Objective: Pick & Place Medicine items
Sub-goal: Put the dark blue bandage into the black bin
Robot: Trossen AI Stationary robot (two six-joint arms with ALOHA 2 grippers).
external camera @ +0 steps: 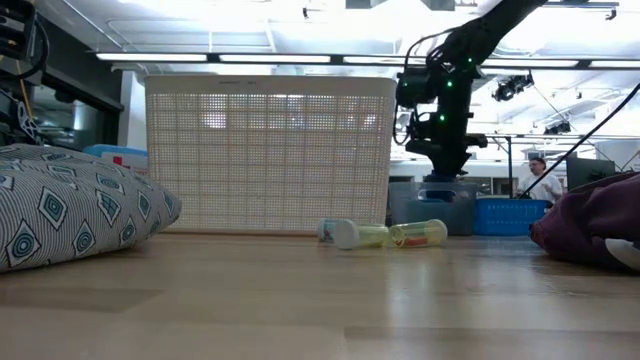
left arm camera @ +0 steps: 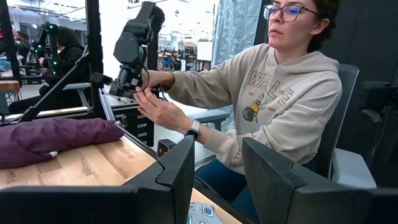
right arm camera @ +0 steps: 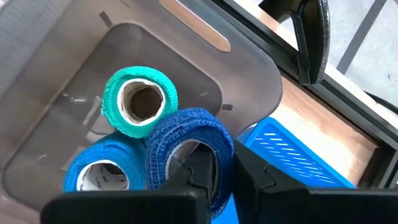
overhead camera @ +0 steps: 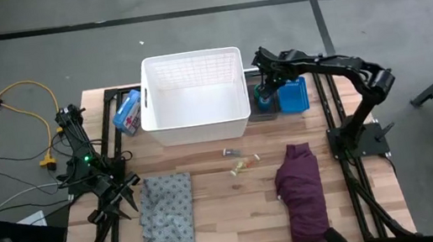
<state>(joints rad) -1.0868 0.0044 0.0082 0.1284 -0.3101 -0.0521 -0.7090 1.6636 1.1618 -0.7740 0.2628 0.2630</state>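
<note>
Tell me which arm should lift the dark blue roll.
Right. Its gripper is already at the dark blue roll in the grey bin; the left gripper waits far off.

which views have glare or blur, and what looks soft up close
Low view: ceiling lights blow out the top, glowing through the white basket; the grey patterned cloth and foreground table look soft. Left wrist view: bright windows wash out the background behind the person. Right wrist view: the right gripper is soft at the dark blue roll. High view: even light, no glare.
</note>
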